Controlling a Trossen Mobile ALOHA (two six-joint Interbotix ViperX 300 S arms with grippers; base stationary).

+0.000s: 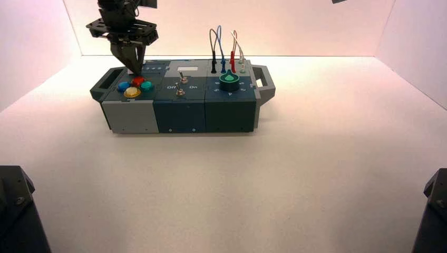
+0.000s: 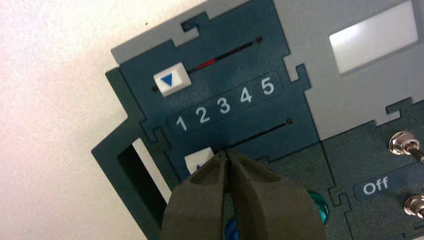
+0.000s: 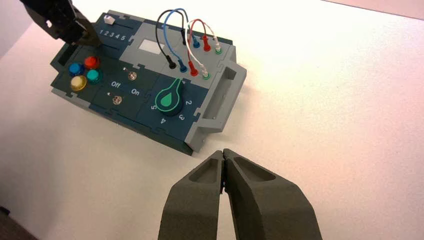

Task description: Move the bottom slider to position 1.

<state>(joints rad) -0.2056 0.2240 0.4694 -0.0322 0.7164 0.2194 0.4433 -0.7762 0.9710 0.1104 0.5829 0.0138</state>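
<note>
1. The left gripper (image 2: 226,153) is pressed closed, fingertips together with nothing between them, its tip touching the bottom slider (image 2: 198,160) on the side facing the numeral 2.
2. The bottom slider sits on the box (image 1: 182,113) at the near-handle end of its slot, just below the numeral 1 of the number strip (image 2: 223,106).
3. The twin white cap (image 2: 171,79) lies above that strip, also by 1.
4. The right gripper (image 3: 223,159) hangs closed and empty, well apart from the box.
</note>
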